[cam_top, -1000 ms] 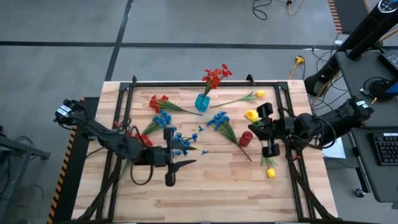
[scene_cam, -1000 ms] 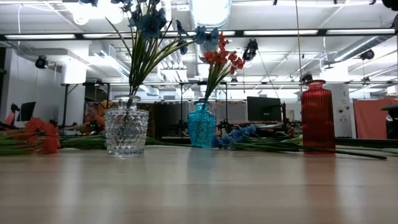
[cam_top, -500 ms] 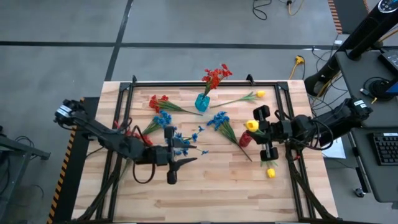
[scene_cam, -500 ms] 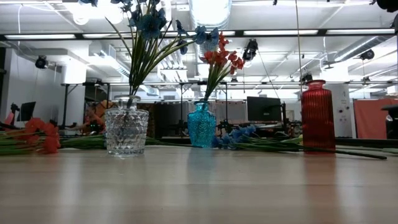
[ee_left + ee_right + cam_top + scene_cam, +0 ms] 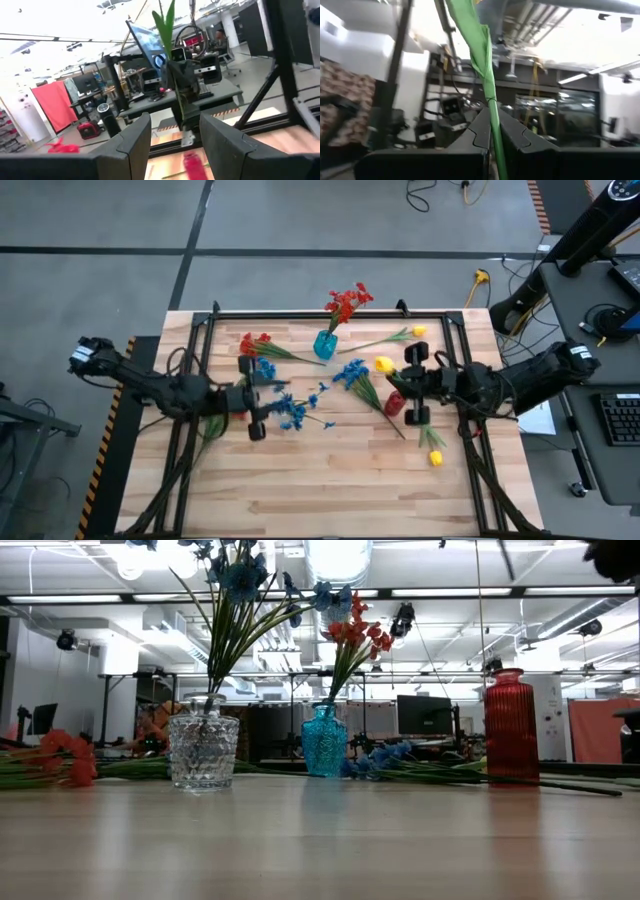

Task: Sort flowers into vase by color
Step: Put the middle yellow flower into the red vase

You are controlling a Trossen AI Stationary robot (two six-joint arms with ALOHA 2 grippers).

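Note:
My right gripper point(image 5: 398, 378) is shut on the stalk of a yellow flower point(image 5: 384, 364), above the red vase point(image 5: 396, 402). My left gripper point(image 5: 268, 395) stands open at the clear vase point(image 5: 203, 752), which holds blue flowers point(image 5: 290, 412). One green stalk point(image 5: 176, 95) rises in front of the gap between its fingers, and I cannot tell whether it touches them. The blue vase point(image 5: 324, 345) holds red flowers point(image 5: 346, 302). Loose red flowers point(image 5: 255, 342), blue flowers point(image 5: 352, 372) and yellow flowers point(image 5: 418, 331) lie flat on the table. My right gripper pinches the yellow flower's green stalk point(image 5: 493, 125) between its two shut fingers. The fingers slant upward toward the table's left. The stalk rises past the fingertips, with a leaf point(image 5: 479, 45) on it. The flower is lifted clear of the table.
Another yellow flower point(image 5: 435, 458) lies near the right edge, and red flowers point(image 5: 215, 395) lie under my left arm. A black frame point(image 5: 300, 314) runs round the tabletop. Bare wood point(image 5: 330, 480) fills the near half.
My left gripper has drawn back toward the table's left and far edges, staying open, while the blue flowers in the clear vase stayed put. My right gripper has carried the yellow flower a little toward the table's left, over the red vase.

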